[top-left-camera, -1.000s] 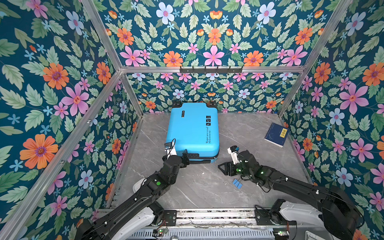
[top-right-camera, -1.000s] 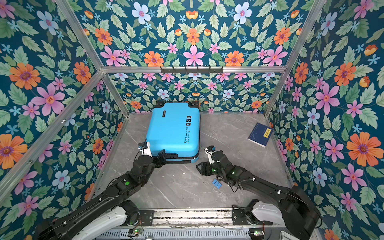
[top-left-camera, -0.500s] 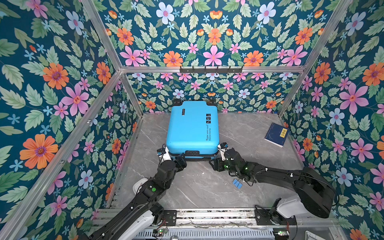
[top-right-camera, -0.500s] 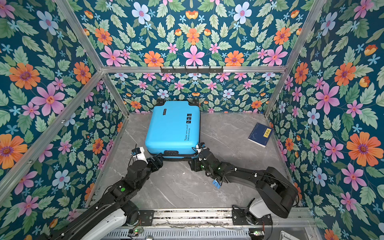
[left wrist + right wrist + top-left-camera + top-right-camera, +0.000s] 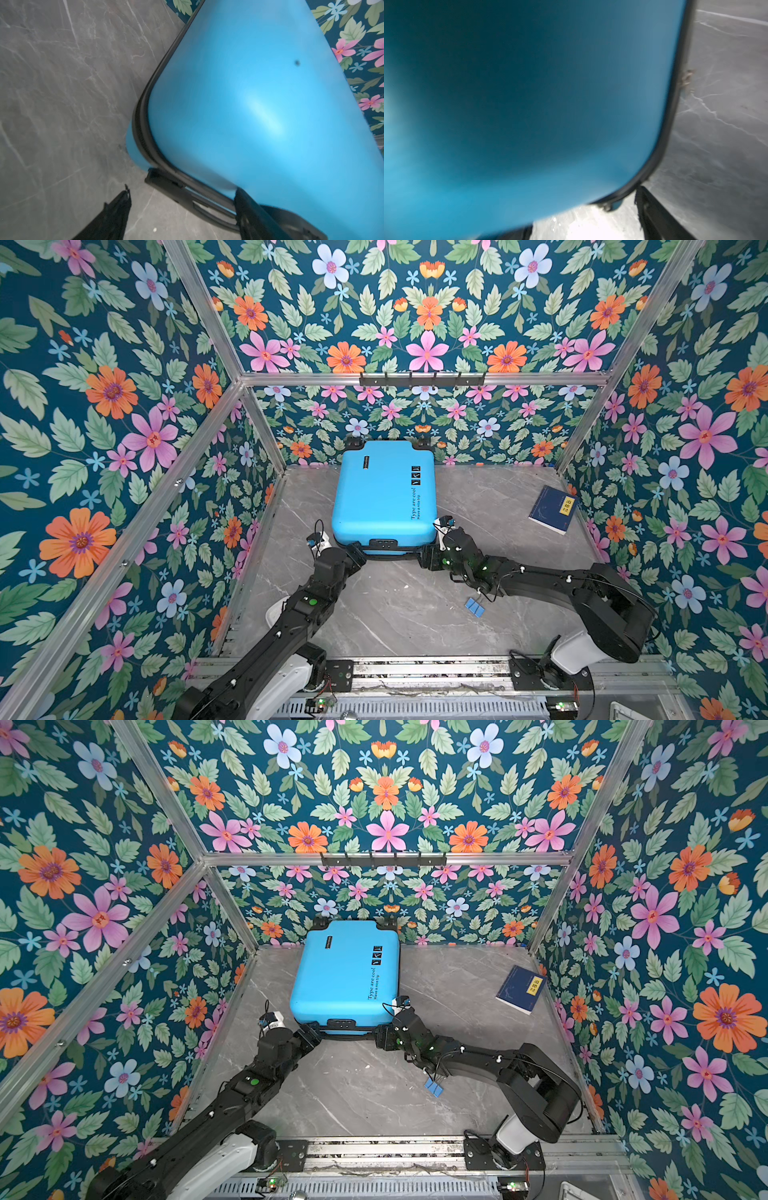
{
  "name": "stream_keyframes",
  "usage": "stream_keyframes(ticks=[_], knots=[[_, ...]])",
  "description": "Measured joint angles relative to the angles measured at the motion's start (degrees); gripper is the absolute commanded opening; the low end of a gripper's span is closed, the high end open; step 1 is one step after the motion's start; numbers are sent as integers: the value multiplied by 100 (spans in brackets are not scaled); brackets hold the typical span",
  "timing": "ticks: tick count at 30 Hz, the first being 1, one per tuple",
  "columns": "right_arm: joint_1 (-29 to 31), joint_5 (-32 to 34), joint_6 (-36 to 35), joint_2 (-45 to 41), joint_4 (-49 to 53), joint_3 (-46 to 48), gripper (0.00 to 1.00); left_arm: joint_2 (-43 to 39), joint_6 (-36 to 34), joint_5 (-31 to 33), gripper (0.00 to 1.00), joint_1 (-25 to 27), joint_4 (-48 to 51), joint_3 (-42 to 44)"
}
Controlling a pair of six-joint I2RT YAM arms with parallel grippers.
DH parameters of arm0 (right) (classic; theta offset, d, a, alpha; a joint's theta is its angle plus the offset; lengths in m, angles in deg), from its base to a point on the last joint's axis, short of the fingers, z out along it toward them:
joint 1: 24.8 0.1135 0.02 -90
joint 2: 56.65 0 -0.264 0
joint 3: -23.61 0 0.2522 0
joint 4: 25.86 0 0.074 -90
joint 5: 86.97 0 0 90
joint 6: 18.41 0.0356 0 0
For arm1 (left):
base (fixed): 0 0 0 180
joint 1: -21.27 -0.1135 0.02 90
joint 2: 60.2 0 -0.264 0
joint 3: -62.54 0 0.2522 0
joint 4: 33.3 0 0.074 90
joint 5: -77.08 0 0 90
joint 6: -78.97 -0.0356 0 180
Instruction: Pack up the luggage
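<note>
Now advanced against the closed luggage (image 5: 382, 497), left gripper (image 5: 360, 554) and right gripper (image 5: 428, 559), jaws spread, are pushing it back toward the rear wall; a further slide back likely follows.

Suitcase (image 5: 382, 497): bright sky-blue shell, black trim, black text + stickers. Table (image 5: 395, 614): grey marble w/ white veins. Book (image 5: 552, 510), right of suitcase: dark blue, yellow label. Walls (image 5: 124, 406): teal floral, pink/orange/pale-blue blooms, green leaves. Frame bars (image 5: 291, 379): silver. Arms (image 5: 540, 576): black, white bases.
</note>
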Motion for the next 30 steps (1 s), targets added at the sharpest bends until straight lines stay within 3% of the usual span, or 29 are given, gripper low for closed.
stream_keyframes(ticks=[11, 16, 24, 27, 30], knots=[[-376, -153, 186, 356, 341, -774, 78, 1462, -238, -1182, 81, -1023, -1346, -341], [-417, -282, 216, 485, 459, -1047, 78, 1307, 223, -1589, 75, -1220, -2031, 11], [-431, -442, 282, 490, 470, -1023, 78, -28, 1954, -1617, 70, -796, -3088, 1694], [-428, -494, 284, 466, 466, -988, 78, 98, 2347, -1429, 70, -490, -3416, 1875], [-428, -564, 302, 437, 459, -988, 78, 758, 2743, -1272, 69, -262, -4179, 1993]])
